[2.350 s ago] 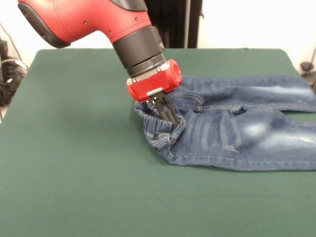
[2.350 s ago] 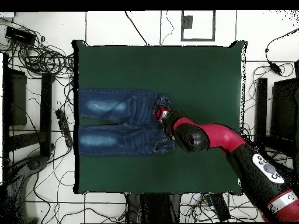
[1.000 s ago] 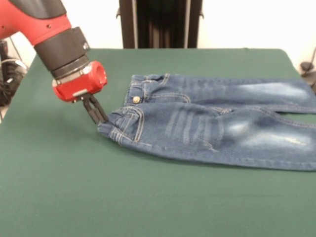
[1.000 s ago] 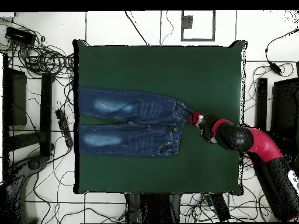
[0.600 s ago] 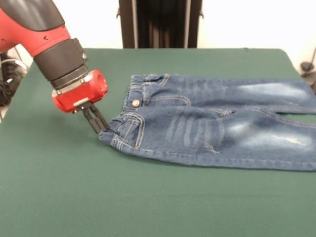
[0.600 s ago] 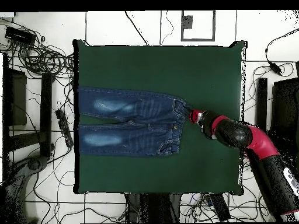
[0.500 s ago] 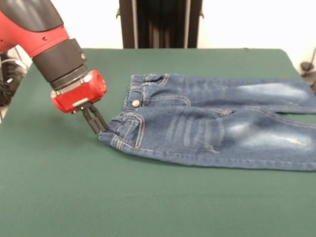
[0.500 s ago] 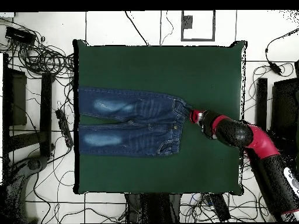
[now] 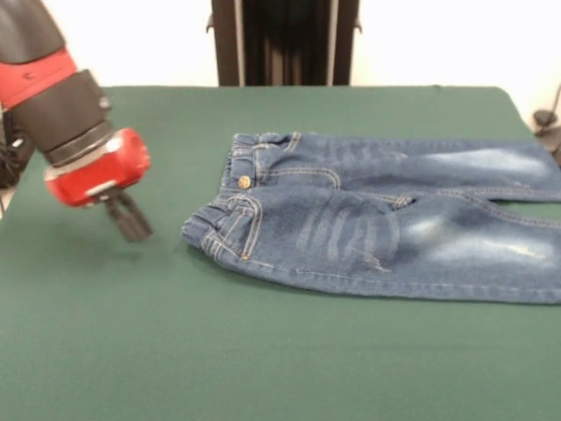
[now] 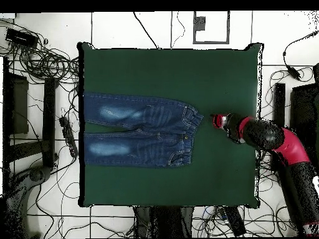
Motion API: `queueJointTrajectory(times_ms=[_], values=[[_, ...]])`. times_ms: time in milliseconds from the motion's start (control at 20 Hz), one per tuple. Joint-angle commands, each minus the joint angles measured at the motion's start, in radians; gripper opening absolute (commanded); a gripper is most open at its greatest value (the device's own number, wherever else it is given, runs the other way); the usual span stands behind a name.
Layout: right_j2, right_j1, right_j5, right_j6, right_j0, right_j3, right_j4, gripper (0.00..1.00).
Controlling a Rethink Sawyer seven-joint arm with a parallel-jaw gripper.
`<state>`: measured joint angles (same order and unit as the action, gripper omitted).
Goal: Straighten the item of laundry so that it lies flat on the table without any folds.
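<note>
No readable brand, label or writing anywhere; no containers.

Jeans (image 9: 386,219) lying on green table (image 9: 263,360), waist end twd 9 o'clock in front view, legs running off twd 3 o'clock. In overhead view jeans (image 10: 134,129) sit at 9 o'clock side of table (image 10: 168,68), legs reaching that edge, waist pointing to 3 o'clock. Mostly flat; near waist corner bunched and slightly raised, some ripples by fly. Metal button (image 9: 244,181) showing at waistband. Faded pale patches on thighs.

Gripper (image 9: 129,221) now clear of denim, at 9 o'clock of waistband w/ bare felt between; fingers look pressed together, holding nothing, tho blurred. Overhead: gripper (image 10: 215,120) at 3 o'clock of waist, apart from cloth.

Vs 0.5 s ago: then tips were at waistband corner, touching fabric; since let go and pulled back away from jeans. Jeans themselves hardly shifted, waist corner drew back a bit toward the legs.
</note>
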<state>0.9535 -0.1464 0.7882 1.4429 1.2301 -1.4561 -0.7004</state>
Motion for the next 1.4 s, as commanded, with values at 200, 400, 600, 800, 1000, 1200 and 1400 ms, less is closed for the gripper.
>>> queueJointTrajectory(times_ms=[200,400,600,800,1000,1200,1400], values=[[0.037,0.032,0.155,-0.503,-0.022,0.307,0.017,0.0],[0.033,0.067,0.199,-0.586,-0.03,0.385,0.037,0.0],[0.013,0.03,0.175,-0.536,-0.023,0.34,0.055,0.0],[-0.024,-0.029,0.078,-0.352,-0.021,0.2,0.074,1.0],[-0.068,-0.153,-0.011,-0.115,-0.038,0.034,0.073,1.0],[-0.113,-0.303,-0.063,0.065,-0.064,-0.111,0.096,1.0],[-0.162,-0.384,-0.105,0.152,-0.098,-0.195,0.137,1.0]])
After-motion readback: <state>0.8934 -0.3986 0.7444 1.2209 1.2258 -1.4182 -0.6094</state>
